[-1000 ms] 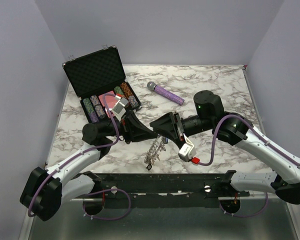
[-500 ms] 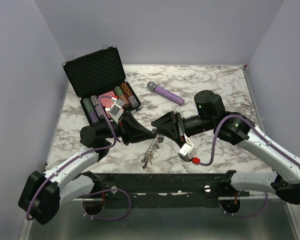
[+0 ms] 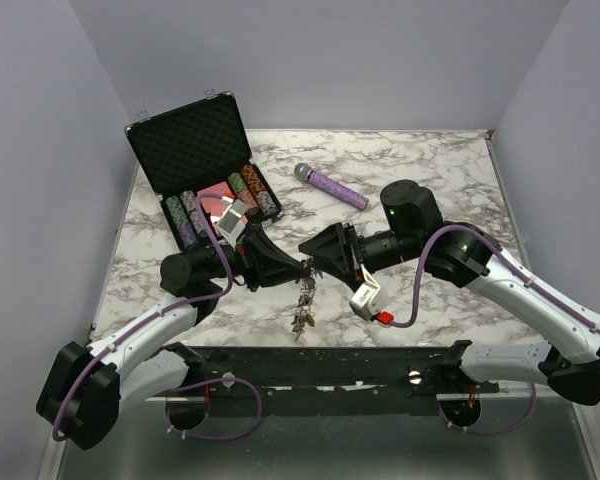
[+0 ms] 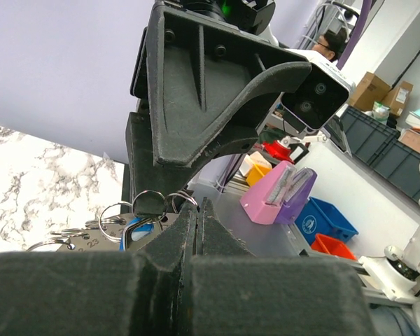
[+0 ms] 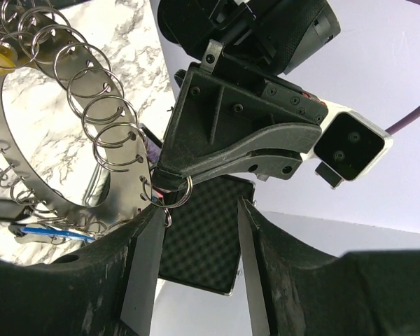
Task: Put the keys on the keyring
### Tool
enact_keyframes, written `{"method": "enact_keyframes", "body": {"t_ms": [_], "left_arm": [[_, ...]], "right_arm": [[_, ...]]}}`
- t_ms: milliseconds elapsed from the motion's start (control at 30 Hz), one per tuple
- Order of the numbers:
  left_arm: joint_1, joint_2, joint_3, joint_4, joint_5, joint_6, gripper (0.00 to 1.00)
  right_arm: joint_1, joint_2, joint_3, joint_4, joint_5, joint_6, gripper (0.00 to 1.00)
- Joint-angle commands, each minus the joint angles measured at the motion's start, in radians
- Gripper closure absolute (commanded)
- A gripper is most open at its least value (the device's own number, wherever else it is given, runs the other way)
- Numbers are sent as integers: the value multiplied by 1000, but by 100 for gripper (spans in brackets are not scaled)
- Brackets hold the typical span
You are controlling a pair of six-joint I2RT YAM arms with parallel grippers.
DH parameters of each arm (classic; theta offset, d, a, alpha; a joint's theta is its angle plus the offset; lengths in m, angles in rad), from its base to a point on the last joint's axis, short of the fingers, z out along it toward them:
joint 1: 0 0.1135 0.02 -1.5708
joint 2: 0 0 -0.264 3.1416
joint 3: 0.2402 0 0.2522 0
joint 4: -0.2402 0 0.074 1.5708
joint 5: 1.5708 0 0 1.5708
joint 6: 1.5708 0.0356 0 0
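Two black two-finger hands: left hand (image 3: 303, 267), right hand (image 3: 306, 249). One large silvery flat metal keyring (image 3: 304, 295). Small capped keys (image 3: 300, 318): bunched, count unreadable. One purple glitter microphone (image 3: 331, 186). One open black foam-lined case (image 3: 192, 148). One white marble surface (image 3: 450, 170).

Wearing white shells along the left arm (image 3: 145, 325) and the right arm (image 3: 525, 290), and bulking out in matte black at every joint. Trailing a purple cable (image 5: 411, 117) off each wrist. Ending in black wedge-shaped bodies at the left gripper (image 5: 162, 180) and right gripper (image 5: 198, 210), each studded with small dark screws (image 5: 236, 108). Carrying a white two-lens camera box (image 5: 350, 143) on each wrist. Glowing green at one status light (image 3: 392, 211) on the right arm; showing a red tab (image 3: 387, 318) beside its camera.
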Motion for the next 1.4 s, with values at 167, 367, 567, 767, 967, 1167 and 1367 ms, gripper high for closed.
{"method": "enact_keyframes", "body": {"t_ms": [167,367,567,767,967,1167,1367], "left_arm": [[3,-29,-16,356,-39,-9,100],[26,-24,-33,355,-40,-21,100],[31,-5,-30,355,-27,-35,100],[43,8,-36,355,-7,-51,100],[63,20,-39,355,21,-78,100],[74,31,-42,353,38,-95,100],[77,49,-40,353,56,-107,100]], "right_arm": [[-5,-19,-50,74,72,42,53],[-6,-36,-55,76,77,42,64],[-5,-41,-61,74,82,31,73],[-6,-44,-59,68,100,19,76],[-6,-45,-59,59,112,8,80],[-5,-44,-58,59,126,-1,82],[-6,-44,-56,56,134,-6,84]]}}
